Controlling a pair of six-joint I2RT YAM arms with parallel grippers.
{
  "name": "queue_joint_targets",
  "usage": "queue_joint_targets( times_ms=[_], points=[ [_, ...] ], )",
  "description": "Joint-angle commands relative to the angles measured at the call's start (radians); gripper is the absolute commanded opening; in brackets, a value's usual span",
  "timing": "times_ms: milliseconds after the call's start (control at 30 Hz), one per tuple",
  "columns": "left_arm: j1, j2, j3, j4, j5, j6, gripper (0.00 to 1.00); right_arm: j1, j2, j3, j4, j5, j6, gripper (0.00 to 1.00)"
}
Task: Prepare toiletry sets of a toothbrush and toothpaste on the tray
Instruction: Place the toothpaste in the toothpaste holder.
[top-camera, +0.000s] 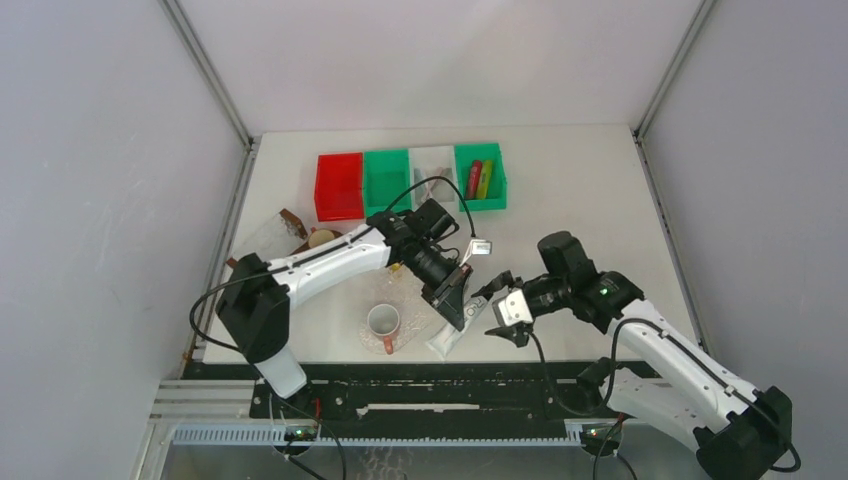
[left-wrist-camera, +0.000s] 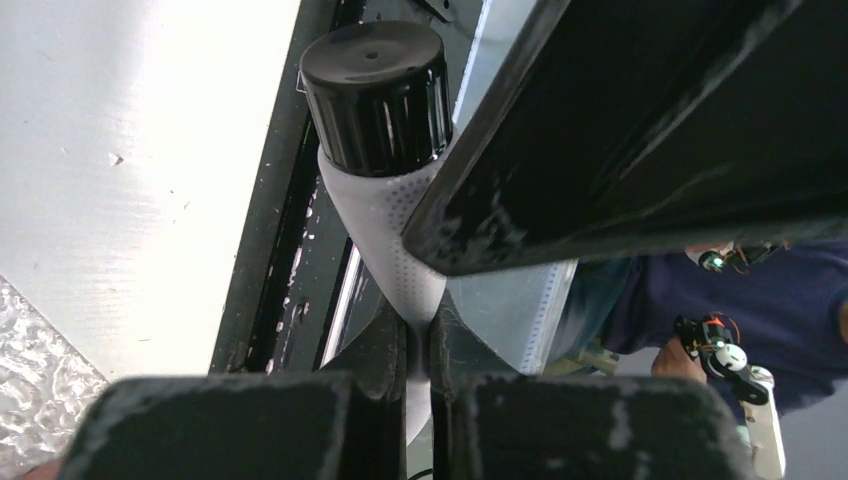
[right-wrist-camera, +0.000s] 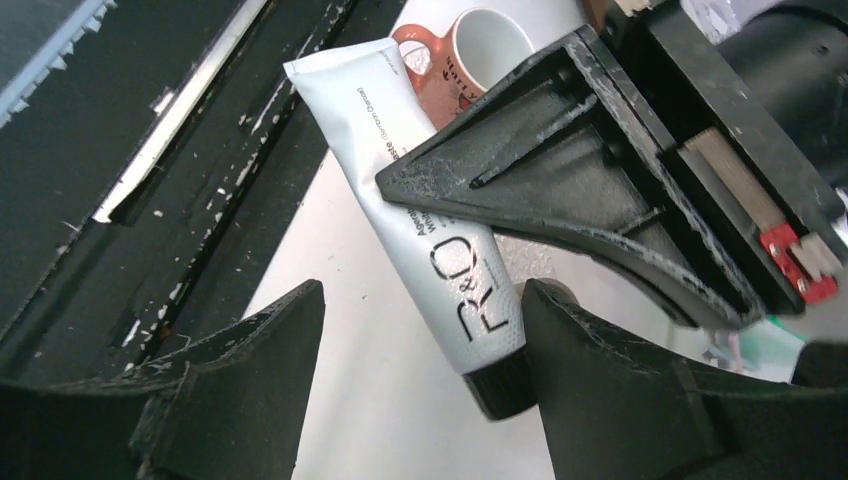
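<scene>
Right wrist view puts the white toothpaste tube (right-wrist-camera: 355, 120) running diagonally between the spread fingers of the right end effector (right-wrist-camera: 420, 305), whose jaws stand released on either side of the black cap (right-wrist-camera: 497, 385), with no clear grip on it. By contrast the left end effector (left-wrist-camera: 420, 345) is clenched on the tube, pinching it flat partway along, as the left wrist view shows. In the top external view the tube sits at lower centre, by the front edge of the bench (top-camera: 560, 200), its crimped end toward the black rail (top-camera: 400, 375) and just right of the mug (top-camera: 383, 322). The main risk, as I judge it, is that the left lets go before the right has closed, so the slick tube drops onto the rail or off the bench. Closing so near the left's finger could also jam the two together, and a grip on the round cap may slip.
</scene>
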Motion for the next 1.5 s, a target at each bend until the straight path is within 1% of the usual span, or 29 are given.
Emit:
queue_joint_targets(
  times_ms=[0,100,167,267,367,467,533,633,733,800,900,967,1067,1167,1233,1300,1367,1433,1467],
  points=[
    [-0.021,0.029,0.099,-0.061,0.096,0.065,0.00,0.082,0.014,-0.021,0.055,0.128,-0.036,0.79],
    [-0.029,0.049,0.110,-0.073,0.111,0.080,0.01,0.151,0.025,-0.045,0.073,0.226,-0.062,0.77],
    [-0.030,0.061,0.114,-0.078,0.120,0.089,0.01,0.204,0.026,-0.067,0.110,0.323,-0.064,0.74],
    [-0.031,0.075,0.120,-0.089,0.130,0.100,0.01,0.261,0.027,-0.089,0.145,0.401,-0.068,0.68],
    [-0.032,0.083,0.122,-0.090,0.148,0.107,0.02,0.299,0.030,-0.102,0.174,0.466,-0.068,0.60],
    [-0.031,0.090,0.125,-0.095,0.155,0.118,0.05,0.323,0.026,-0.104,0.185,0.488,-0.067,0.50],
    [-0.030,0.096,0.126,-0.099,0.150,0.124,0.10,0.325,0.018,-0.105,0.186,0.480,-0.065,0.43],
    [-0.028,0.087,0.121,-0.093,0.132,0.128,0.22,0.324,0.006,-0.105,0.181,0.468,-0.053,0.33],
    [-0.013,0.043,0.087,-0.026,0.112,0.088,0.34,0.309,-0.002,-0.091,0.165,0.431,-0.039,0.26],
    [0.003,-0.010,0.051,0.036,0.089,0.049,0.42,0.296,-0.005,-0.080,0.152,0.399,-0.026,0.24],
    [0.041,-0.123,-0.037,0.180,0.049,-0.031,0.49,0.270,-0.015,-0.070,0.136,0.362,-0.012,0.22],
    [0.069,-0.227,-0.118,0.312,-0.026,-0.113,0.53,0.245,-0.023,-0.061,0.120,0.327,0.002,0.21],
    [0.101,-0.411,-0.264,0.542,-0.128,-0.207,0.55,0.202,-0.037,-0.037,0.095,0.266,0.036,0.20],
    [0.105,-0.608,-0.416,0.788,-0.240,-0.242,0.63,0.140,-0.045,-0.005,0.075,0.190,0.096,0.18],
    [0.105,-0.729,-0.514,0.922,-0.309,-0.252,0.69,0.101,-0.042,0.021,0.070,0.140,0.160,0.17],
    [0.105,-0.845,-0.613,1.051,-0.379,-0.261,0.77,0.059,-0.035,0.050,0.064,0.080,0.224,0.17],
    [0.105,-0.962,-0.720,1.199,-0.442,-0.279,0.89,0.019,-0.026,0.077,0.062,0.019,0.291,0.17],
    [0.105,-1.045,-0.823,1.338,-0.491,-0.293,0.98,-0.022,-0.014,0.099,0.064,-0.054,0.360,0.17],
    [0.105,-1.079,-0.870,1.393,-0.503,-0.293,1.00,-0.043,-0.007,0.108,0.069,-0.098,0.401,0.17]
  ],
)
